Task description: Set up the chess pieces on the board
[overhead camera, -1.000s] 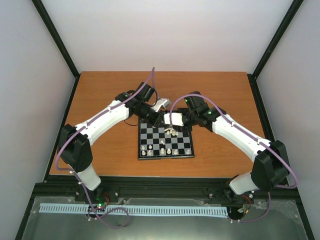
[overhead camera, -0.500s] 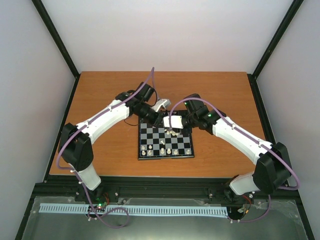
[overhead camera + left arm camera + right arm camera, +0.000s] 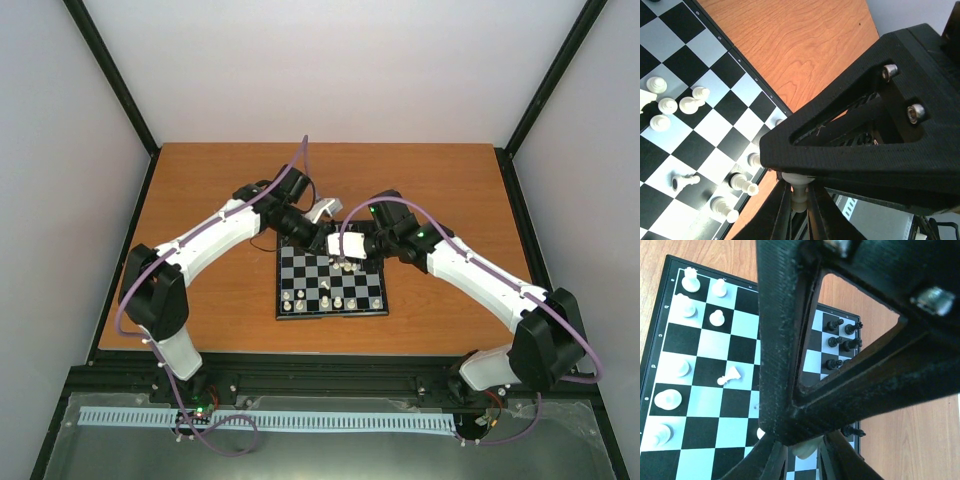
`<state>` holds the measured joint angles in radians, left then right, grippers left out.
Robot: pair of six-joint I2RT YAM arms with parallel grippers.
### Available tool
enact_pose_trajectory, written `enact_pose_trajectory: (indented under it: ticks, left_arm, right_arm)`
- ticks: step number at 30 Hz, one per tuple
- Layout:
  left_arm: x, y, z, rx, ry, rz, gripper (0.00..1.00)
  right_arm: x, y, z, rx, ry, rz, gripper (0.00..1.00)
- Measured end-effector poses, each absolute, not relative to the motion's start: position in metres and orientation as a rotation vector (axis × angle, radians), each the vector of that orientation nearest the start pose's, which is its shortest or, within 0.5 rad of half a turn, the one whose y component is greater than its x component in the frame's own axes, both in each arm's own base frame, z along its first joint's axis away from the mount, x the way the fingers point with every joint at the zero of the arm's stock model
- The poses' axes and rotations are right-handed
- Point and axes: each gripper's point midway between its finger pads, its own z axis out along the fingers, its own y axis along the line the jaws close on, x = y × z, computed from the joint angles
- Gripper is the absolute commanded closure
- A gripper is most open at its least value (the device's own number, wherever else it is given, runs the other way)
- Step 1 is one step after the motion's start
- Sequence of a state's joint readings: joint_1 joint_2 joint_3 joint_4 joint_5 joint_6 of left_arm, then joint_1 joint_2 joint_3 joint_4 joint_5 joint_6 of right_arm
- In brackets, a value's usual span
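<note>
The board (image 3: 305, 265) lies in the middle of the table. Cream-white pieces (image 3: 322, 300) stand along its near rows, and a few lie loose near the middle (image 3: 675, 105). Black pieces (image 3: 842, 337) cluster at the board's far edge in the right wrist view. My left gripper (image 3: 322, 240) hangs over the far edge of the board (image 3: 670, 40) and is shut on a cream-white piece (image 3: 799, 192). My right gripper (image 3: 347, 258) is over the far middle of the board (image 3: 710, 345) and is closing on the same cream-white piece (image 3: 807, 449).
The brown wooden table (image 3: 220, 180) stretches round the board. A toppled white piece (image 3: 729, 376) lies on a pale square, another (image 3: 682, 181) on a dark one. The two grippers are close together above the board's far edge.
Both grippers stay over the far side of the board. The right arm has shifted slightly right, and the left wrist has turned a little.
</note>
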<state>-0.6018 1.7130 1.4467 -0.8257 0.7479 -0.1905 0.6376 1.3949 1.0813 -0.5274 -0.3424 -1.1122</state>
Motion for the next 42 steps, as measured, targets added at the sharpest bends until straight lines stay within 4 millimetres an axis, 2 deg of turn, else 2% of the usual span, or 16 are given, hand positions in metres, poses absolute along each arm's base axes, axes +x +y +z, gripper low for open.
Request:
enact_pose_trajectory:
  ticks: [5,11,16,20,25,29,33,37,40,42]
  left_arm:
    - [0.266,-0.323,0.190,0.808,2.618,-1.239,0.83]
    - [0.271,-0.322,0.189,0.788,2.618,-1.207,0.61]
    - [0.274,-0.314,0.194,0.751,2.571,-1.133,0.50]
    - [0.270,-0.301,0.206,0.709,2.444,-1.087,0.50]
    - [0.262,-0.286,0.222,0.662,2.189,-1.040,0.52]
    - [0.256,-0.293,0.222,0.690,2.059,-0.984,0.53]
    - [0.259,-0.301,0.221,0.709,2.006,-0.912,0.53]
    - [0.274,-0.294,0.220,0.655,2.001,-0.818,0.52]
    - [0.285,-0.284,0.208,0.600,2.043,-0.723,0.55]
    - [0.290,-0.278,0.192,0.572,2.104,-0.667,0.56]
  right_arm:
    - [0.275,0.274,0.178,-1.870,1.424,0.200,0.85]
    - [0.275,0.272,0.179,-1.799,1.508,0.285,0.86]
    - [0.274,0.272,0.180,-1.718,1.579,0.433,0.86]
    - [0.276,0.268,0.179,-1.639,1.668,0.581,0.86]
    - [0.279,0.271,0.185,-1.541,1.754,0.756,0.86]
    - [0.276,0.280,0.192,-1.500,1.802,0.886,0.85]
    - [0.280,0.283,0.190,-1.464,1.849,0.925,0.85]
    - [0.285,0.280,0.181,-1.435,1.904,0.925,0.83]
    - [0.289,0.275,0.179,-1.409,1.931,0.918,0.82]
    - [0.291,0.270,0.175,-1.393,1.951,0.910,0.80]
